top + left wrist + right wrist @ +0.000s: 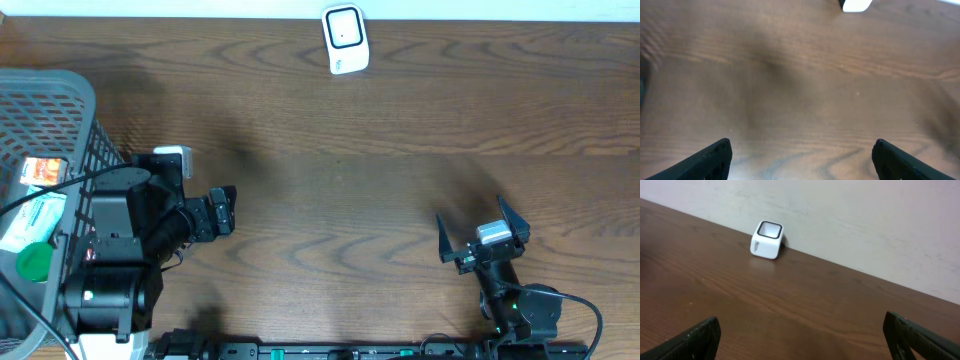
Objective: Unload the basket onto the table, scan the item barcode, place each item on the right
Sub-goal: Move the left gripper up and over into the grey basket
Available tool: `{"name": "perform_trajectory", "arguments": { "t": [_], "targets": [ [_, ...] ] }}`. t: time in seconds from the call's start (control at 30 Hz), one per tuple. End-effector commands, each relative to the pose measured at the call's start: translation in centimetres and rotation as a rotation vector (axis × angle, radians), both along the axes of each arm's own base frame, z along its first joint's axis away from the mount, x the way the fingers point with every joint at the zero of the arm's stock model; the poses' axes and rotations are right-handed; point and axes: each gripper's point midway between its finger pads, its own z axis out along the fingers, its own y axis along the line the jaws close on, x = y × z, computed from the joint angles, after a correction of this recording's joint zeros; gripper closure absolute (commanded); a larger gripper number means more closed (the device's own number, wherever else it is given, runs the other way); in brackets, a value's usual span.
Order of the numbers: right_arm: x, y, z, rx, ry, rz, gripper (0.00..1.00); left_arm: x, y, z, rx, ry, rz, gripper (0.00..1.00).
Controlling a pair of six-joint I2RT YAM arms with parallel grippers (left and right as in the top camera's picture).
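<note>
The white barcode scanner (346,39) stands at the table's far edge; the right wrist view shows it (767,240) against the wall, and the left wrist view catches its corner (856,4). Items lie in the grey basket (70,95) at the left: an orange-labelled pack (44,171), a white and green package (30,222) and a green round lid (33,262). My left gripper (227,209) (802,146) hovers open over bare wood just right of the basket. My right gripper (470,214) (802,326) is open at the front right, holding nothing.
The brown wooden table (340,190) stretches between both arms and the scanner. A pale wall (865,220) rises behind the table's far edge. The basket's mesh wall stands close to the left arm's base.
</note>
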Motion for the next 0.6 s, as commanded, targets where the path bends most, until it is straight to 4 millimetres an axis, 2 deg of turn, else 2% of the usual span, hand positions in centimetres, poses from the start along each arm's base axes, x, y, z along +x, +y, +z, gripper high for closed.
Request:
{"name": "perform_trajectory", "arguments": {
  "t": [0.0,0.37,0.57],
  "targets": [
    [0.0,-0.3,-0.1,0.015,0.005,-0.013,0.01,0.3,-0.2,1.8,-0.003,-0.02,-0.016,0.1],
    [0.0,-0.3,-0.1,0.015,0.005,-0.013,0.01,0.7,0.0,6.1,0.002,0.015,-0.002,0.09],
    [0.0,-0.3,-0.1,0.015,0.005,-0.013,0.01,1.1,3.8,7.1,0.095,0.041,0.221,0.09]
  ]
}}
